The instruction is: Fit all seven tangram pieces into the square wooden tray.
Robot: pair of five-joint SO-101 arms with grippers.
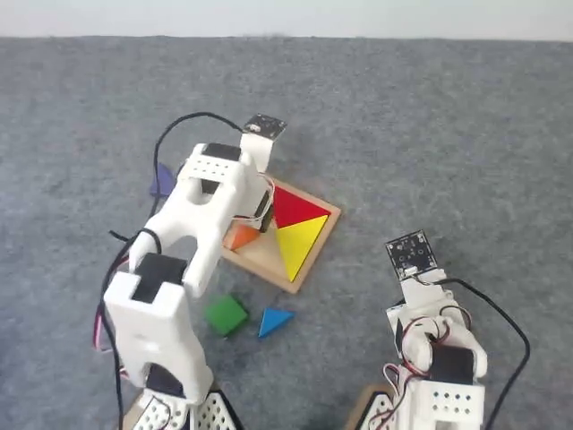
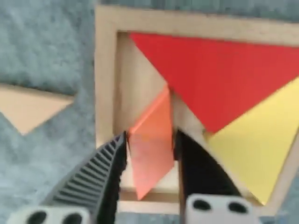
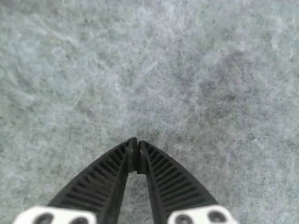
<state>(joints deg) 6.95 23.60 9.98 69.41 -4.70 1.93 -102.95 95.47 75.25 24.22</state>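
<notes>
Black ribbed fingers (image 2: pixel 105 170) of the left gripper (image 2: pixel 150 140) sit closest, clamped on either side of a flat orange parallelogram piece (image 2: pixel 150 156), which they grip by its two long edges. That orange piece is inside the square wooden tray (image 2: pixel 105 70), over the bare floor near one corner, with its far tip touching the edge of a large red triangle (image 2: pixel 219 74). A large yellow triangle (image 2: pixel 257 149) lies flush against the red one, and together they fill about half of the tray. Just outside the tray wall, a pale unpainted wooden triangle (image 2: pixel 28 105) rests on the grey carpeted table (image 1: pixel 448 134). In the high view, a green square block (image 1: pixel 226 314) and a small blue triangle (image 1: pixel 274 321) lie side by side on the carpet, near the tray's side that faces the arm bases but apart from it. A purple piece (image 1: pixel 162 183) peeks out past the left arm (image 1: pixel 206 215), well apart from the tray. Off to the side, the right gripper (image 3: pixel 136 156) hovers over the carpet with its fingers pressed together, holding nothing.
</notes>
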